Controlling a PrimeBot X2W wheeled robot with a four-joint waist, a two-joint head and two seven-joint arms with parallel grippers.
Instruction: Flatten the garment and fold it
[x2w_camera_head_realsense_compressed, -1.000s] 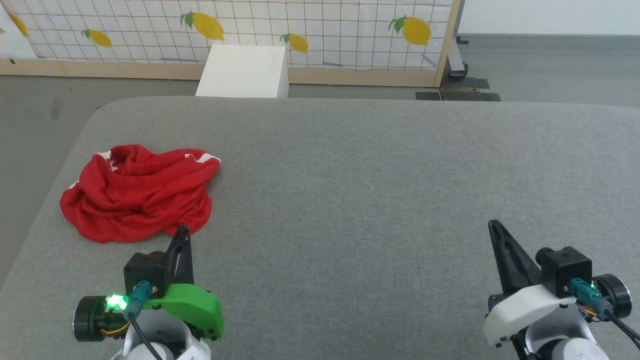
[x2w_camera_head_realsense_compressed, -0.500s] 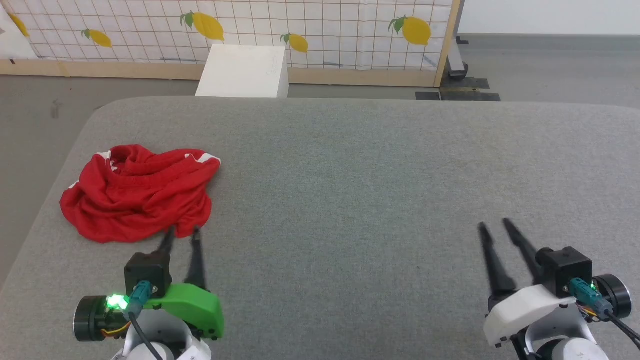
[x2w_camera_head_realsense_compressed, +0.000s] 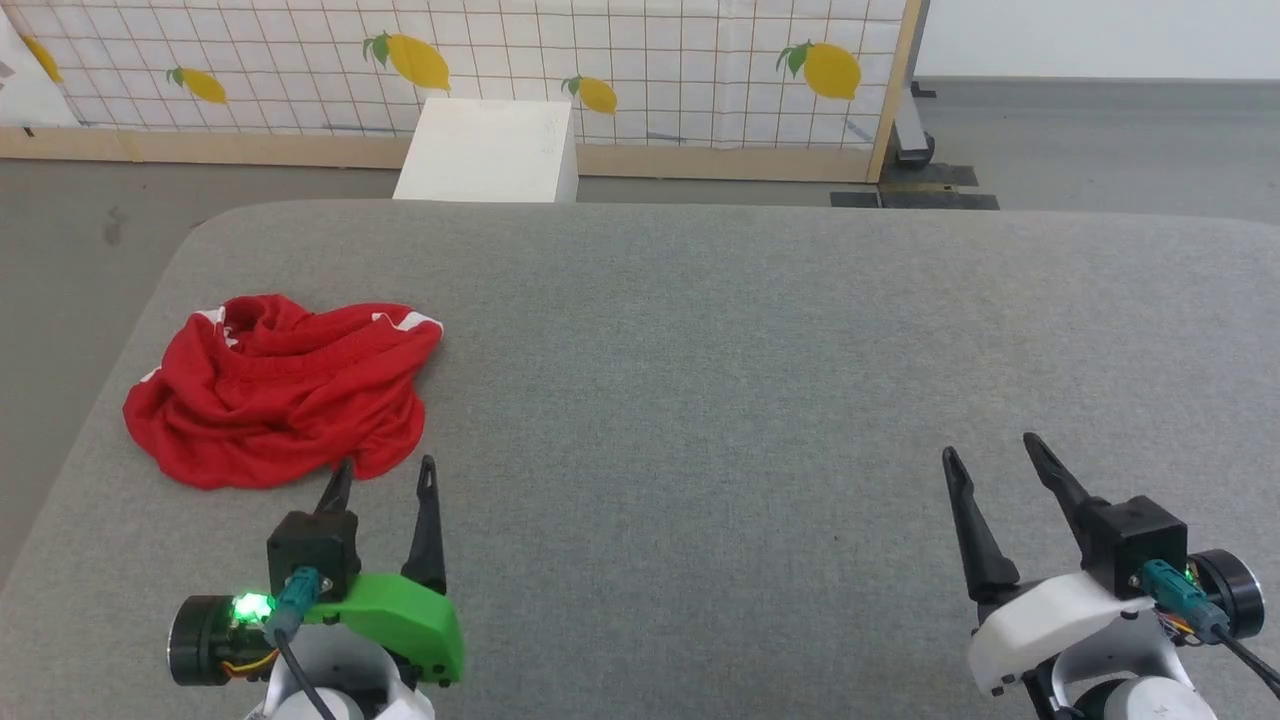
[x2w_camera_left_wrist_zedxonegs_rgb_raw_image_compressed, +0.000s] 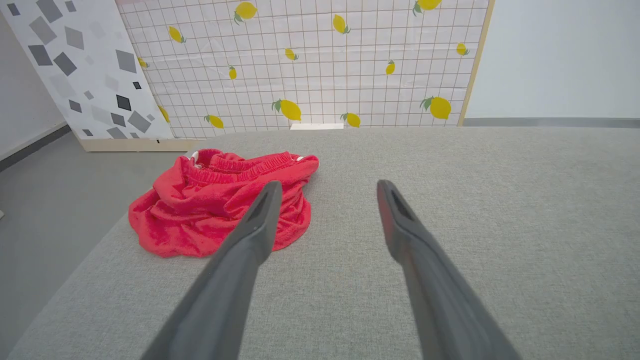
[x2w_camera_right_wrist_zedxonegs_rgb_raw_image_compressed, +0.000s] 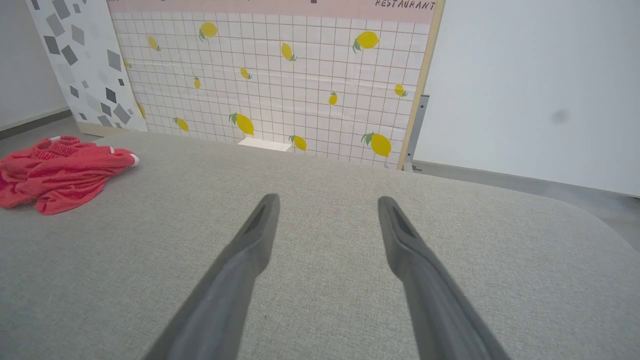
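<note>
- The garment (x2w_camera_head_realsense_compressed: 275, 400) lies crumpled in a heap toward ten o'clock on the grey bench (x2w_camera_head_realsense_compressed: 700, 350), with its waistband bunched on top and nothing spread flat yet.
- The left claw (x2w_camera_head_realsense_compressed: 386, 465) stands wide open and empty just short of the heap's near hem, with the heap at its eleven o'clock. It looks poised to take an edge.
- The right claw (x2w_camera_head_realsense_compressed: 989, 447), also open and empty, sits well apart at four o'clock, probably because the cloth lies outside its easy reach.

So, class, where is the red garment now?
Head view: the garment lies crumpled at the left of the grey table, just ahead of the left gripper.
</note>
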